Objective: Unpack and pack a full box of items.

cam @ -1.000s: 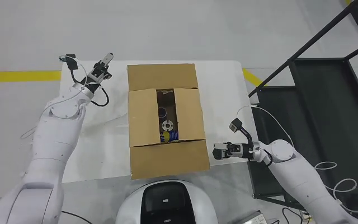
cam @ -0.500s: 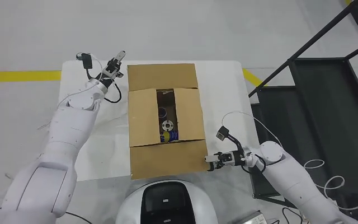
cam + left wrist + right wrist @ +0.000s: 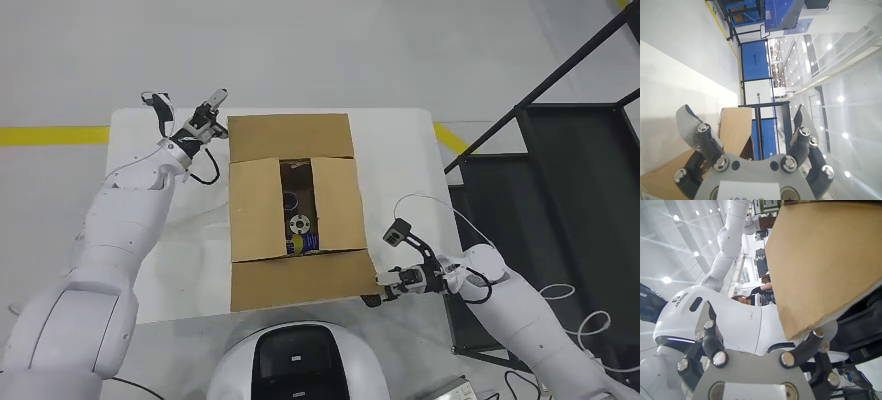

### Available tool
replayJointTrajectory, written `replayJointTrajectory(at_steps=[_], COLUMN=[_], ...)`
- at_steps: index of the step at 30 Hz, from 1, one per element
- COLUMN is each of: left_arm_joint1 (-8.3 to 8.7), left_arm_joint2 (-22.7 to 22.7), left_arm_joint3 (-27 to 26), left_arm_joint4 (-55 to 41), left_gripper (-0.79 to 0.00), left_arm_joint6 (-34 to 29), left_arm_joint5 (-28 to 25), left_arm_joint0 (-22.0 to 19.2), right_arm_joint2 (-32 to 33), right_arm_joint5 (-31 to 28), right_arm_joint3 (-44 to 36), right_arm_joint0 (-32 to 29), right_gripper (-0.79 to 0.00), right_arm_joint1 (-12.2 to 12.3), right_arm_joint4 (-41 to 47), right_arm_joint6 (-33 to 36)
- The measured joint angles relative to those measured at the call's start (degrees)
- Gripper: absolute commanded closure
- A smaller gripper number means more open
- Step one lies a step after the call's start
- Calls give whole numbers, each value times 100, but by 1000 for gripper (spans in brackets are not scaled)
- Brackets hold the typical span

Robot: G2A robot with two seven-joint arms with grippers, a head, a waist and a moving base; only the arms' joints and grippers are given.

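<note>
A cardboard box [image 3: 335, 205] stands in the middle of the white table [image 3: 400, 160], its top flaps partly spread. A narrow gap shows dark round items [image 3: 298, 225] inside. My left gripper [image 3: 212, 105] is open at the far left corner of the box. In the left wrist view the left gripper [image 3: 744, 115] has the corner of the box's far flap [image 3: 736, 128] between its spread fingers. My right gripper [image 3: 375, 293] is open at the right corner of the near flap [image 3: 300, 283]. In the right wrist view that flap [image 3: 819, 266] rests against one of the fingers [image 3: 827, 325].
A black metal rack [image 3: 560, 200] stands close to the table's right side. Bare table lies left of the box [image 3: 190, 230] and right of it. A yellow line [image 3: 50, 135] runs on the floor beyond the left edge.
My left gripper has moved right to the box's far left corner. My right gripper has moved left and toward the near edge, reaching the near flap's corner.
</note>
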Motion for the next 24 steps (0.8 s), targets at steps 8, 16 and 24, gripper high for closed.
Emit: replayJointTrajectory(at_steps=[8, 16, 24], left_arm_joint1=[139, 43, -31], left_arm_joint2=[-221, -152, -116], left_arm_joint3=[63, -120, -70], left_arm_joint4=[-47, -155, -150], left_gripper=[-785, -785, -785], left_arm_joint6=[-209, -530, -416], left_arm_joint5=[-115, 143, 222], left_arm_joint0=[40, 112, 130], right_arm_joint2=[135, 230, 165], right_arm_joint5=[7, -138, -125], right_arm_joint3=[-267, -409, -316], right_arm_joint0=[67, 156, 359], right_gripper=[-785, -785, -785], right_arm_joint1=[-39, -106, -187], right_arm_joint4=[333, 515, 490], right_arm_joint6=[7, -138, -125])
